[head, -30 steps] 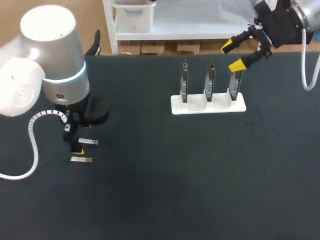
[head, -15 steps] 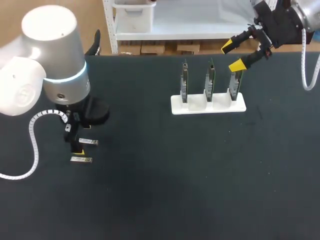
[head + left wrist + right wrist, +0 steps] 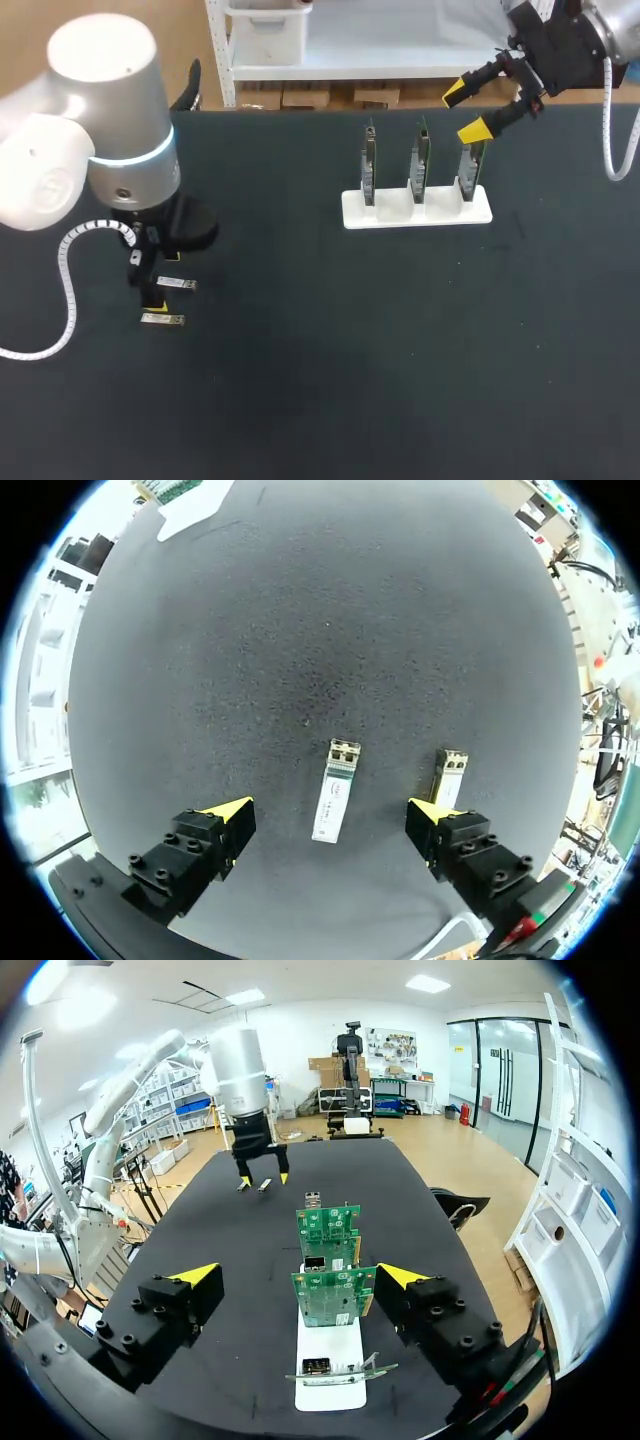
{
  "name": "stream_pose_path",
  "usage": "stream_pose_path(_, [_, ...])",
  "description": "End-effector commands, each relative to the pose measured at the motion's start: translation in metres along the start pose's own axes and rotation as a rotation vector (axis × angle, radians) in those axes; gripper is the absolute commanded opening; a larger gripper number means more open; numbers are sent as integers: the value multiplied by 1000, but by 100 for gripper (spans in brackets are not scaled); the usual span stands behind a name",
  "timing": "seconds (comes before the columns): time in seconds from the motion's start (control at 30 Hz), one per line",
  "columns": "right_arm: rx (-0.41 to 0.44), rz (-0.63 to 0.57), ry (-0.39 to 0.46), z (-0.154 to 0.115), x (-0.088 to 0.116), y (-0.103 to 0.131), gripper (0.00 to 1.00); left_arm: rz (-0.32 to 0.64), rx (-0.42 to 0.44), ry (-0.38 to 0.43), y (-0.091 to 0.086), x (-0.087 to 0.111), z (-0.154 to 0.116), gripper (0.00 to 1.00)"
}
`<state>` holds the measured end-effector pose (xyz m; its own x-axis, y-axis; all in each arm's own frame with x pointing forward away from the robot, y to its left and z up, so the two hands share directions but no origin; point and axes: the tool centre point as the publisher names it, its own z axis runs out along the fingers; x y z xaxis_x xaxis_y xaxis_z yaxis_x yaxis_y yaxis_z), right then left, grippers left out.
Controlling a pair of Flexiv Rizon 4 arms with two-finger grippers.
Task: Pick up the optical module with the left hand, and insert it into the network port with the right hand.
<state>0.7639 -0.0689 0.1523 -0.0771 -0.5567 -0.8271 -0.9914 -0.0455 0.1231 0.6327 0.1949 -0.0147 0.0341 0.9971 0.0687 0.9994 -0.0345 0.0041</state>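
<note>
Two small silver optical modules lie on the black table. One module [image 3: 335, 803] lies flat between the open fingers of my left gripper [image 3: 327, 820], touching neither. The other module [image 3: 448, 777] lies just outside one fingertip [image 3: 428, 815]. In the head view the left gripper [image 3: 162, 281] hovers low over the nearer-rack module [image 3: 176, 284], with the second module [image 3: 163, 320] beside it. A white stand [image 3: 417, 213] holds three upright network cards [image 3: 419, 160]. My right gripper [image 3: 474, 110] hangs open above the stand's right end, the closest card [image 3: 332, 1297] standing ahead of the right gripper [image 3: 298, 1278].
The black table [image 3: 380, 350] spreads wide between the modules and the stand. A white shelf unit stands beyond the far edge. From the right wrist view, my left arm [image 3: 243, 1080] stands at the table's far end over the modules.
The left arm's body has edged very slightly; both grippers stay open and the modules and stand have not moved.
</note>
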Motion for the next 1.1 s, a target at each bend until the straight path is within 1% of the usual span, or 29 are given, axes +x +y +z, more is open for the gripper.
stream_pose_path(0.03, [2, 0, 0, 0, 0, 1, 100, 0, 5, 0, 4, -1, 1, 100])
stream_pose_path(0.2, [2, 0, 0, 0, 0, 1, 100, -1, 4, -6, 4, 0, 2, 100])
stream_pose_path(0.23, [2, 0, 0, 0, 0, 1, 100, -6, 4, -5, 4, 1, 2, 60])
stream_pose_path(0.27, [2, 0, 0, 0, 0, 1, 100, -9, 4, -6, 4, 1, 2, 47])
stream_pose_path(0.3, [2, 0, 0, 0, 0, 1, 100, -9, 2, -9, 4, 2, 2, 7])
stream_pose_path(0.33, [2, 0, 0, 0, 0, 1, 100, -9, 2, -9, 4, 2, 2, 0])
stream_pose_path(0.9, [2, 0, 0, 0, 0, 1, 100, -20, 4, -10, 5, 6, 3, 0])
stream_pose_path(1.0, [2, 0, 0, 0, 0, 1, 100, -29, 8, -17, 5, 6, 3, 0])
stream_pose_path(1.1, [2, 0, 0, 0, 0, 1, 100, -44, 16, -45, 5, 5, 2, 0])
